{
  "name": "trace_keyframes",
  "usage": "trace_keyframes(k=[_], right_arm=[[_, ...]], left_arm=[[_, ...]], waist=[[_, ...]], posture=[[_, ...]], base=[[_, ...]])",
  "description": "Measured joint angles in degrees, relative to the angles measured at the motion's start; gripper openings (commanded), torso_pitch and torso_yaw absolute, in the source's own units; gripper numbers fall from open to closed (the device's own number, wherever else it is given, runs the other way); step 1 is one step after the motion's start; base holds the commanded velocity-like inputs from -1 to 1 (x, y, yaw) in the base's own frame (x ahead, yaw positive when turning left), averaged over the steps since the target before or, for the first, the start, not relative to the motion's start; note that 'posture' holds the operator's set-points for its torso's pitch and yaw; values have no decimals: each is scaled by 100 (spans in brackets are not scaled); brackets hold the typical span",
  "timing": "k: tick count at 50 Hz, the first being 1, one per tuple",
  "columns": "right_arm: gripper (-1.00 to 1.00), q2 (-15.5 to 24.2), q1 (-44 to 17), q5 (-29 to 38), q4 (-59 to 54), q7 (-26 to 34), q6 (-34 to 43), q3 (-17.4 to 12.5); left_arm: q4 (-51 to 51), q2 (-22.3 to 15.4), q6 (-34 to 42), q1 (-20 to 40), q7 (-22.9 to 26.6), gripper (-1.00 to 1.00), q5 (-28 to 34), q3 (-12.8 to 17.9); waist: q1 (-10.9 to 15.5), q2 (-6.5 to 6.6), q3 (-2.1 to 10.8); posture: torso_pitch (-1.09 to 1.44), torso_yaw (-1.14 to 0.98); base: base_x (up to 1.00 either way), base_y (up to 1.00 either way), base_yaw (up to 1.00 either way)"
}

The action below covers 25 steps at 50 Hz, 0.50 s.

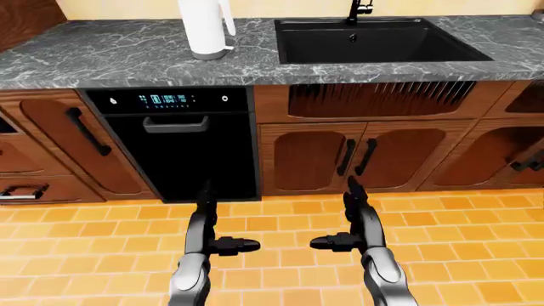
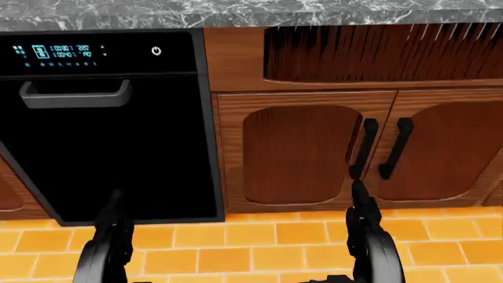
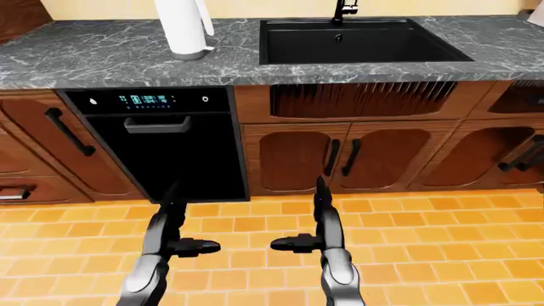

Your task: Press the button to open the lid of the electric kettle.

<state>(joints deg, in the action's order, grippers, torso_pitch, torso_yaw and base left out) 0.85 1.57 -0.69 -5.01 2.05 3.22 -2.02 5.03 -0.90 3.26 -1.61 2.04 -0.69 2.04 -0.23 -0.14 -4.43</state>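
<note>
The white electric kettle (image 1: 204,29) stands on the grey marble counter (image 1: 102,60) at the top of the left-eye view, left of the sink. Its upper part, with lid and button, is cut off by the top edge of the view. My left hand (image 1: 222,224) and right hand (image 1: 338,220) are both open and empty. They are held low over the orange tile floor, fingers pointing up and thumbs turned toward each other. Both hands are far below the kettle and apart from it.
A black sink (image 1: 374,41) with a faucet (image 1: 359,9) is set in the counter right of the kettle. A black dishwasher (image 1: 183,150) with a lit panel sits below the kettle. Wooden cabinet doors (image 1: 352,156) and drawers (image 1: 34,185) flank it.
</note>
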Motion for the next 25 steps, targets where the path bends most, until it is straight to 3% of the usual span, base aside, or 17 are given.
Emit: trace_keyframes(k=[1,3,5,7,12,17,21,25], right_arm=[[100,15,0,-2,101,11,3,10],[100,39,-108,14,340,23,-107,-6],[100,19,-126,39,364,27,-191,9],[100,24,-77,36,401,53,-88,22],[100,94,-141,-2,725,91,329,-69],[100,174,-374,4,2168,257,1215,-139],[100,349,-1035,-275,3379,360,2150,-406],[100,740,-1740,-649,3875,273,3006,-971]], left_arm=[[-122,-11,31,3,11,100,-20,9],[-462,-20,35,118,41,100,-91,52],[-547,-10,9,151,56,100,-163,64],[-572,-4,113,88,44,100,-189,52],[-1137,-98,890,196,0,100,-177,110],[-2251,-167,1744,567,-70,100,-286,353],[-3085,-324,2654,1033,-200,100,-526,563],[-3609,-611,3475,1524,-353,100,-835,969]], waist=[[-6,-23,56],[31,-22,340],[44,-56,233],[43,-48,301],[41,-23,293],[40,-8,342],[52,-10,438],[53,-31,469]], posture=[[0,0],[0,0],[0,0],[0,0],[0,0],[0,0],[0,0],[0,0]], base=[[0,0,0],[0,0,0],[0,0,0],[0,0,0],[0,0,0],[0,0,0],[0,0,0],[0,0,0]])
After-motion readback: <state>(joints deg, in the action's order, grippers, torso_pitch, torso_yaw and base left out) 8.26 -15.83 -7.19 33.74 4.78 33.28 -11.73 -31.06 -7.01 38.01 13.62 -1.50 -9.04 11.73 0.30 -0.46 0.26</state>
